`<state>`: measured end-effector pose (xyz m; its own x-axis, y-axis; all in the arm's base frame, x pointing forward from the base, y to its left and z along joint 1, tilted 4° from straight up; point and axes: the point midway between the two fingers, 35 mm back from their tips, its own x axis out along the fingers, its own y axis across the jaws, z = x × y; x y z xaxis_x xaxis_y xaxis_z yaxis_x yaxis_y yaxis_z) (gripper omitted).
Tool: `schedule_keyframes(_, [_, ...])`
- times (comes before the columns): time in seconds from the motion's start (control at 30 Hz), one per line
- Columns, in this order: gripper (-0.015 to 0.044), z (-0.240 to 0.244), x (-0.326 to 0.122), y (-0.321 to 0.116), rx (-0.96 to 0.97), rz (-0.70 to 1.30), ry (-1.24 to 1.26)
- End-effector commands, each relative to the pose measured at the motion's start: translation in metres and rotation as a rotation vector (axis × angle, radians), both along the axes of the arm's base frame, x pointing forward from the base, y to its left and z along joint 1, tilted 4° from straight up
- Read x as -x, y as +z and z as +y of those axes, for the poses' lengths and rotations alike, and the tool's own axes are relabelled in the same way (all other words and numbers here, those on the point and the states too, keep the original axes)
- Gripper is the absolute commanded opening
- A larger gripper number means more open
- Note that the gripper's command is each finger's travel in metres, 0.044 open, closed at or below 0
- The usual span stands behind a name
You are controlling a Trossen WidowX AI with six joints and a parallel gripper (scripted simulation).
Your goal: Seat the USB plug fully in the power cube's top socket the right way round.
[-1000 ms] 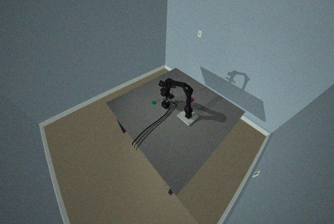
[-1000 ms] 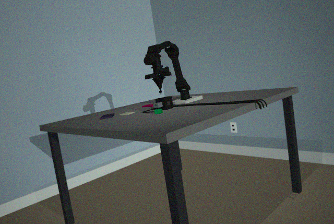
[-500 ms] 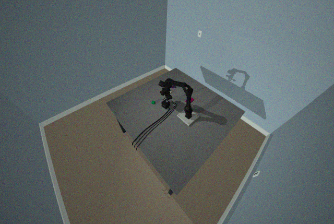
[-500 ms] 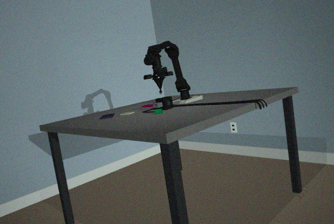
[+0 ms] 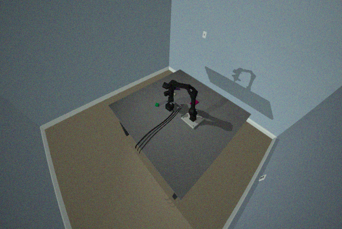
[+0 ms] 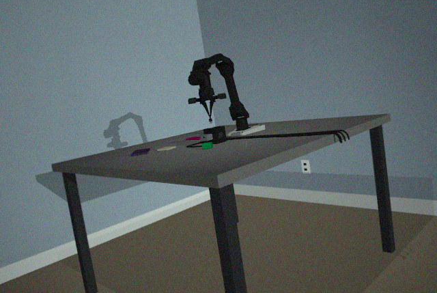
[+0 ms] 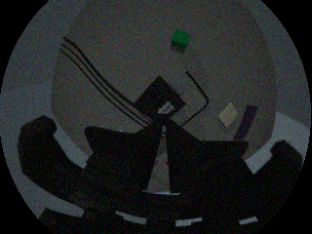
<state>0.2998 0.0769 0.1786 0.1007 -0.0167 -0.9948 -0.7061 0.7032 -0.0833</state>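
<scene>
The black power cube (image 5: pixel 169 107) (image 6: pixel 219 135) (image 7: pixel 155 94) stands on the table (image 5: pixel 176 149) (image 6: pixel 246 156). Its top socket (image 7: pixel 166 107) shows as a light patch in the wrist view. My gripper (image 5: pixel 171 101) (image 6: pixel 210 119) (image 7: pixel 164 121) points down and is shut on the USB plug (image 6: pixel 210 121). The plug is a tiny light piece at the fingertips. In the exterior view it hangs above the cube with a visible gap. The wrist view shows the cube turned diagonally to the fingers. Which way round the plug faces is too small to tell.
A green block (image 5: pixel 156 104) (image 6: pixel 207 145) (image 7: pixel 180 38) sits near the cube. Cream (image 6: pixel 166 148) (image 7: pixel 228 115), purple (image 6: pixel 140 151) (image 7: pixel 247 122) and pink (image 5: pixel 196 102) (image 6: pixel 192 138) flat pieces lie around. Black cables (image 5: pixel 157 127) (image 6: pixel 282 136) (image 7: pixel 93 73) run from the cube over the table edge.
</scene>
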Motion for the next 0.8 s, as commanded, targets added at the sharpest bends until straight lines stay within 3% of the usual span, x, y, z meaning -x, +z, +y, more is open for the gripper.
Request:
schedule_keyframes(0.0, [0.0,0.0,0.0,-0.0003,-0.01,-0.002,-0.101])
schedule_keyframes(0.77, [0.0,0.0,0.0,-0.0003,-0.071,-0.012,-0.7])
